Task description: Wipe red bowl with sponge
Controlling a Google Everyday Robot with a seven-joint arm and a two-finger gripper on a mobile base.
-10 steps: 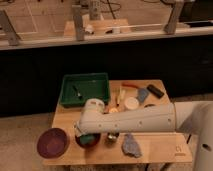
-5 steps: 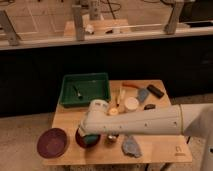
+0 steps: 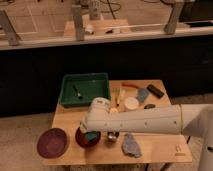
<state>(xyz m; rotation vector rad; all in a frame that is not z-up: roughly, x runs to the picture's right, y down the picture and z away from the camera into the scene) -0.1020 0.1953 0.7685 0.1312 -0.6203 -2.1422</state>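
The small dark red bowl [image 3: 83, 139] stands near the table's front left. My white arm reaches in from the right, with its wrist above the bowl. The gripper [image 3: 92, 134] points down into the bowl and is shut on the teal-green sponge [image 3: 91, 136], which rests against the bowl's inside. The arm hides the bowl's back and right part.
A wider maroon plate [image 3: 52, 142] lies left of the bowl at the table edge. A green tray [image 3: 95, 82] sits behind it. A grey-blue rag [image 3: 131, 146] lies front right. A white disc [image 3: 131, 103], a blue-grey pad [image 3: 142, 95] and a black block [image 3: 155, 91] are at the back right.
The wrist and the sponge have shifted slightly right over the bowl. The bowl and the other objects have stayed put.
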